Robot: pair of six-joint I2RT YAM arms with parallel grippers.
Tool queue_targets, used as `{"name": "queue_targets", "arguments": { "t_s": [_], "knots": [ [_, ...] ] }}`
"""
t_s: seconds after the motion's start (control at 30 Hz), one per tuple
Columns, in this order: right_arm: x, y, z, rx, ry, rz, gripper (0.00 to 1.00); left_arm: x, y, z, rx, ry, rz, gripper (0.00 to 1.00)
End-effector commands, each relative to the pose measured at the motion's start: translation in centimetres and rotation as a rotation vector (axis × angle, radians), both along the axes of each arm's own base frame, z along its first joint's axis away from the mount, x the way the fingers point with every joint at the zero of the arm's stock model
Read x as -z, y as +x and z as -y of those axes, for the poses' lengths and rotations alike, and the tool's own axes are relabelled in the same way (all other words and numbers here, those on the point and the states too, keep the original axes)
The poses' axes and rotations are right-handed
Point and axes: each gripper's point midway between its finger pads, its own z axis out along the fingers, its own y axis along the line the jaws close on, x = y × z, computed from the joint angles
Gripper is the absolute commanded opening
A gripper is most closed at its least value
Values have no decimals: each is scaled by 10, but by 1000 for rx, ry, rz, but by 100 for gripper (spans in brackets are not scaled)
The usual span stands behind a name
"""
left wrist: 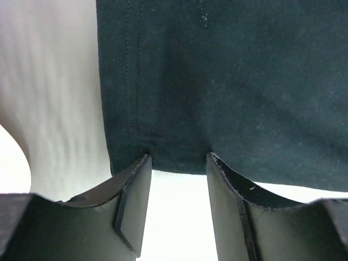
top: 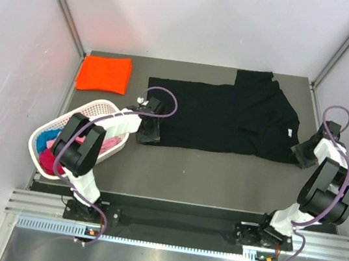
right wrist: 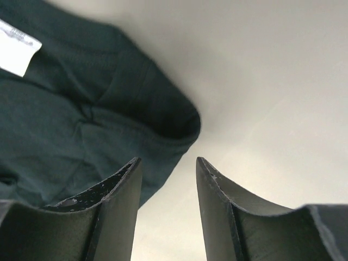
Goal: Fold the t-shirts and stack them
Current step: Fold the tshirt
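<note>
The black t-shirt lies spread across the middle of the table, with a small white neck label near its right end. A folded orange t-shirt lies at the back left. My left gripper is open at the shirt's near left hem corner; in the left wrist view the hem sits just past my fingertips. My right gripper is open at the shirt's right end, beside the collar fold, with the label in view.
A white lattice basket at the left edge holds pink, magenta and blue cloth. The table's walls rise at the back and both sides.
</note>
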Motion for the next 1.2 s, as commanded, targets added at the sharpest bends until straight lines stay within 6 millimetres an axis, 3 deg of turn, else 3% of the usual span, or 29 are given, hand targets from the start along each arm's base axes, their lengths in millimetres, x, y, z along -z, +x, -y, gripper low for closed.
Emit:
{"name": "queue_targets", "arguments": {
  "t_s": [0.0, 0.2, 0.37, 0.53, 0.57, 0.8, 1.0, 1.17],
  "knots": [
    [3, 7, 14, 13, -45, 42, 45, 10, 14, -2, -24, 23, 29, 50],
    [17, 22, 18, -39, -47, 87, 45, 17, 16, -9, -28, 67, 32, 46],
    [20, 19, 29, -14, -88, 74, 41, 22, 14, -15, -22, 108, 10, 20],
    [26, 9, 38, 5, -92, 13, 0, 19, 13, -28, -35, 173, 13, 4],
    [25, 6, 42, 18, -106, -3, 0, 18, 12, -29, -35, 180, 13, 0],
    [3, -27, 51, 57, -185, -88, 0, 7, -4, -33, -39, 196, -5, 0],
    [1, -44, 48, 56, -196, -120, 0, 1, -28, -23, -13, 205, -9, 0],
    [-6, -55, 54, 78, -222, -131, 0, -4, -40, -28, -16, 236, -7, 0]
  ]
}}
